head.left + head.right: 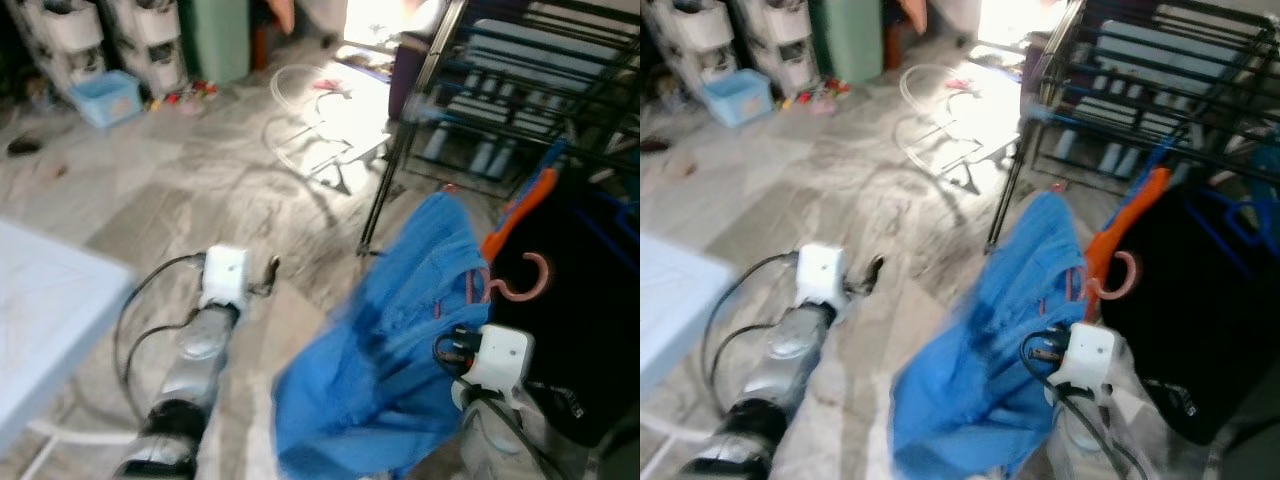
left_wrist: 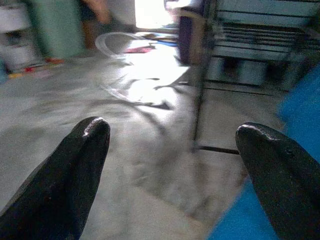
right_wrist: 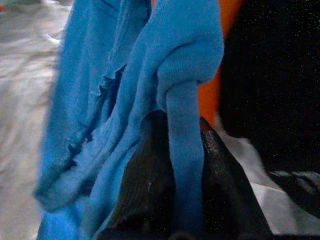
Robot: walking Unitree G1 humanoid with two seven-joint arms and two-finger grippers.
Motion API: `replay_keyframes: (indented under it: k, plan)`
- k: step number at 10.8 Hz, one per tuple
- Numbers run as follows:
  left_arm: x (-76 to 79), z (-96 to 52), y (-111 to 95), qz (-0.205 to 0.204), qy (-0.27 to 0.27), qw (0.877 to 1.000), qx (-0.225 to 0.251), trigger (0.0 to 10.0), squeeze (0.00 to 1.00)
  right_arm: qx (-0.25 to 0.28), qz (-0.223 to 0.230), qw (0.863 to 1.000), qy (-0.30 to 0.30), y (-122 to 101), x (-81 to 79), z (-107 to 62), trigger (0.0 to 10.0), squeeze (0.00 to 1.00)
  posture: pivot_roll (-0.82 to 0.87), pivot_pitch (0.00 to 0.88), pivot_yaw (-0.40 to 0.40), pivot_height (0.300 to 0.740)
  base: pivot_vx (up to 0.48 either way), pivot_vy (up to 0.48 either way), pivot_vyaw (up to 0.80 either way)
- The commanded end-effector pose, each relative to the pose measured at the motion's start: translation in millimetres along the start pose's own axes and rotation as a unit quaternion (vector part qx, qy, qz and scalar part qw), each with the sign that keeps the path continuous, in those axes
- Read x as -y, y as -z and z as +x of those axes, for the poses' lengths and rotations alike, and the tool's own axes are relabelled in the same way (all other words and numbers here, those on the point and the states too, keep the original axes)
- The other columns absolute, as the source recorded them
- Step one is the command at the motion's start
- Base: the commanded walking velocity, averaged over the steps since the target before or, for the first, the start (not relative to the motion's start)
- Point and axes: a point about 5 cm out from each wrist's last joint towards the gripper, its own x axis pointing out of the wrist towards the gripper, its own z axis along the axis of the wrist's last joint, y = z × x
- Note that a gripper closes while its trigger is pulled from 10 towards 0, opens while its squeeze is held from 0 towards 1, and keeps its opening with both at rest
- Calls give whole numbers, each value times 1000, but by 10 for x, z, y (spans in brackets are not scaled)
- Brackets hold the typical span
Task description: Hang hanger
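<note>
Right wrist view — blue garment point(image 3: 150, 90) between jaws

A dark metal rack point(image 1: 560, 90) is standing at the right, its thin leg point(image 1: 385, 180) reaching down to the grey marbled floor point(image 1: 180, 190). Sunlight is falling on the floor near a loop of pale hose point(image 1: 300, 90). A small blue tub point(image 1: 105, 98) is sitting at the far left, just beside white stacked bins point(image 1: 110, 40), with a green bin point(image 1: 215, 35) standing near them. Small red bits point(image 1: 185, 95) are lying between the tub and the green bin. A pale blue surface point(image 1: 45, 300) is showing at the near left.
</note>
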Motion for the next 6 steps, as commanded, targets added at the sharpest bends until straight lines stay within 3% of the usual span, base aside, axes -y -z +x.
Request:
replay_keyframes:
  k: [1, 3, 6]
  plan:
    - [-70, -22, 42, 8, -6, 1000, -9, 10000, 0, 17, 10, 1000, 9, -52, 13, -7, 0, 0, 132, 61, -76, 740, 0, 0, 0]
    - [-44, -30, 64, 5, 3, 1000, -12, 10000, 0, 9, 14, 1000, 7, -17, -5, -16, 0, 0, 129, 58, -73, 740, 0, 0, 0]
    - [16, -39, 92, 4, 26, 1000, -16, 10000, 0, -5, 16, 1000, 20, 31, 39, -31, 0, 0, 115, 71, -65, 740, 391, 0, 0]
